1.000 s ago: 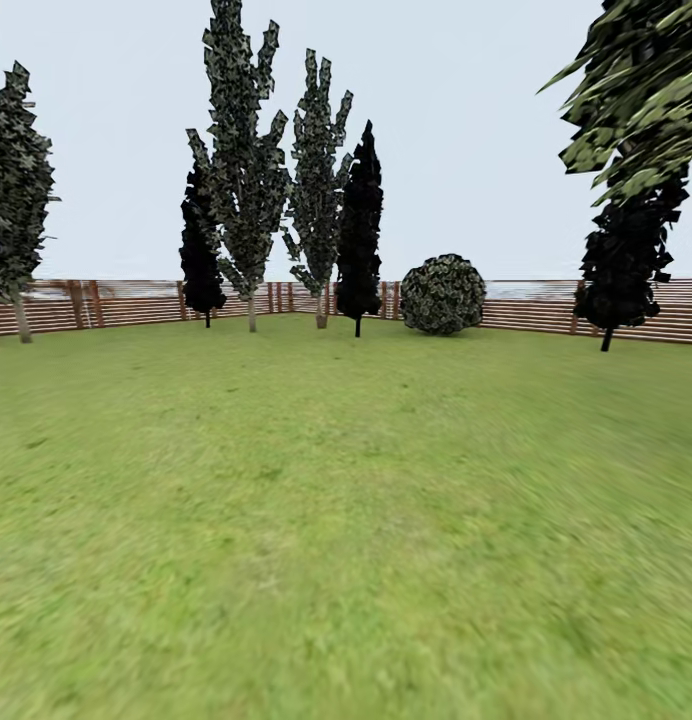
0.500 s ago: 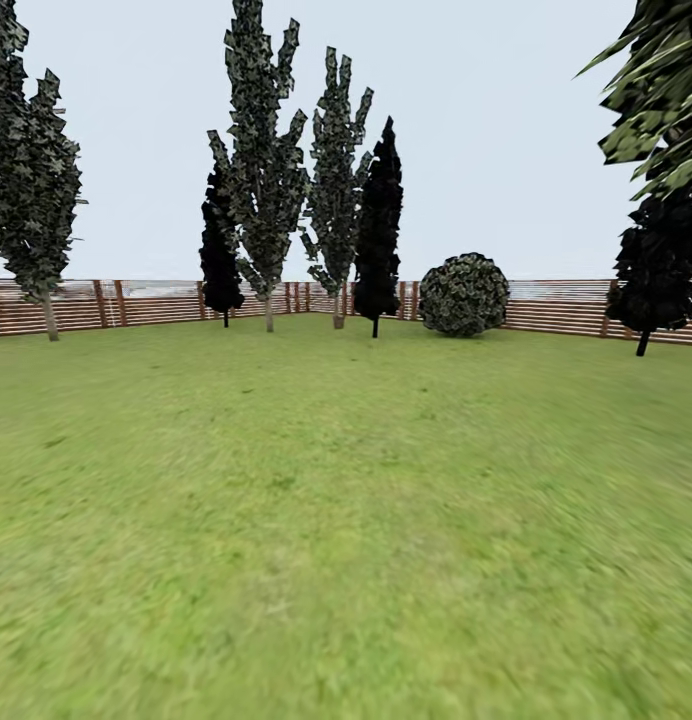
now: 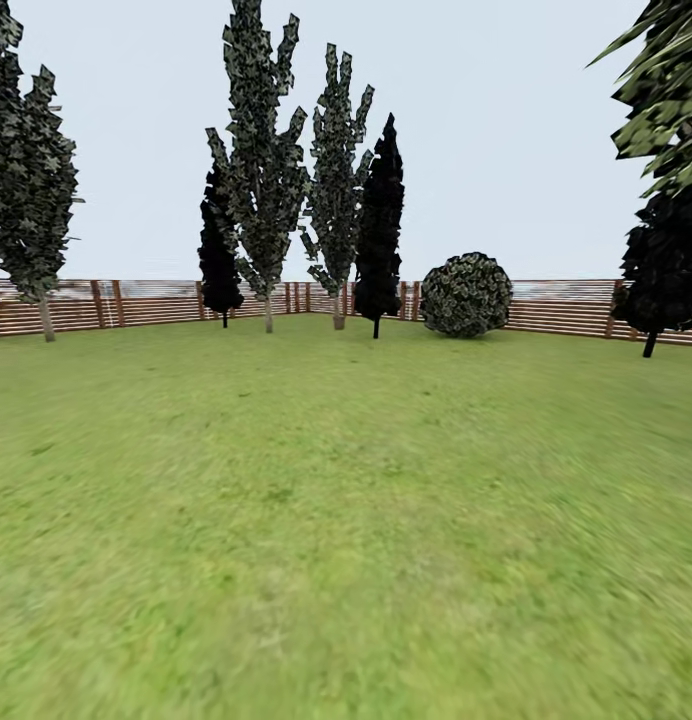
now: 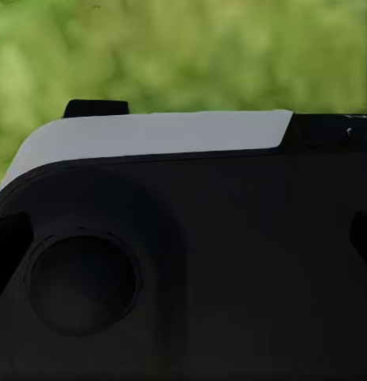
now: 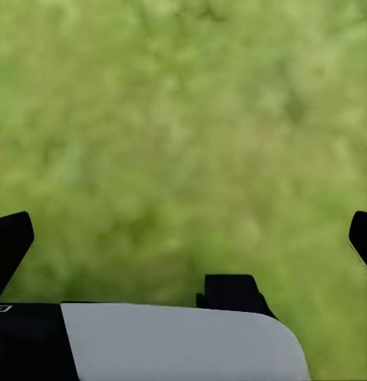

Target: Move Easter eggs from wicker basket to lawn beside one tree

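Black robot housing [image 4: 231, 278], white panel [image 4: 152, 135] along it; blurred lawn [image 4: 191, 55] beyond

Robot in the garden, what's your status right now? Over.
Right fingers spread wide over bare lawn, nothing held. Left fingers spread wide in front of robot body. Trees ahead along the fence. Path open.

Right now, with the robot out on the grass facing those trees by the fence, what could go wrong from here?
1. The lawn ahead lies open up to the fence, with no basket on it, so driving on may waste time; it probably has to turn and search.
2. The pale-trunked trees stand close among black conifers and a round bush, so eggs could end up beside the wrong plant.
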Available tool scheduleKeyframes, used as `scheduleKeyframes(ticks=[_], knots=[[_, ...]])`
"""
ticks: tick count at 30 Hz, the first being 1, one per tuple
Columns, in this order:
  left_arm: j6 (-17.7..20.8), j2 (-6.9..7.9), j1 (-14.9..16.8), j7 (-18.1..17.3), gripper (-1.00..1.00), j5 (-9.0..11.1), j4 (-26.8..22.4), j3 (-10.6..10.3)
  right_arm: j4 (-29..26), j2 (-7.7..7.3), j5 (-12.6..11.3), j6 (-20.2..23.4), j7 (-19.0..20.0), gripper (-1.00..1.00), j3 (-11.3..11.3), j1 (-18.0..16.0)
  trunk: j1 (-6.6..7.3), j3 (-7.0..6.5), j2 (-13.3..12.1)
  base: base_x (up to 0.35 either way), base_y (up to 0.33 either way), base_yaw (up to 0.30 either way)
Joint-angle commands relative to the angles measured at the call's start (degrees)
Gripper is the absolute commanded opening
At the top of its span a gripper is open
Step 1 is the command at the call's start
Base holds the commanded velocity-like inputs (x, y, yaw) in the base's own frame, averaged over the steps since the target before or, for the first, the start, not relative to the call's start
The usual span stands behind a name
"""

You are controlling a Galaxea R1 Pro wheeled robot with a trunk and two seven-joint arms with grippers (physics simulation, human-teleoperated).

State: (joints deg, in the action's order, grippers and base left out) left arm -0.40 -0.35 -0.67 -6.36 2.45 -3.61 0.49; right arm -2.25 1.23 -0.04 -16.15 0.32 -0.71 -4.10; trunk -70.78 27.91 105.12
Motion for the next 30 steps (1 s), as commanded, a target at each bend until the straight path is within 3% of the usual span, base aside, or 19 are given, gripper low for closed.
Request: scheduleKeyframes(ticks=[1, 17, 30], knots=[[-0.04, 0.00, -0.03, -0.16, 1.00, 0.26, -0.08, 0.04, 0.05, 0.01, -0.02, -0.19, 0.03, 1.00, -0.08, -0.04, -0.03, 0.05, 0.02, 0.333, 0.000, 0.000], [-0.04, 0.00, -0.03, -0.21, 1.00, 0.26, -0.08, 0.03, 0.05, 0.08, 0.04, -0.13, 0.13, 1.00, -0.03, -0.04, -0.03, 0.08, 0.02, 0.334, 0.000, 0.000], [-0.04, 0.00, -0.03, -0.23, 1.00, 0.23, -0.08, 0.03, 0.05, 0.09, 0.13, -0.02, 0.29, 1.00, 0.11, -0.05, -0.03, 1.06, 0.02, 0.334, 0.000, 0.000]])
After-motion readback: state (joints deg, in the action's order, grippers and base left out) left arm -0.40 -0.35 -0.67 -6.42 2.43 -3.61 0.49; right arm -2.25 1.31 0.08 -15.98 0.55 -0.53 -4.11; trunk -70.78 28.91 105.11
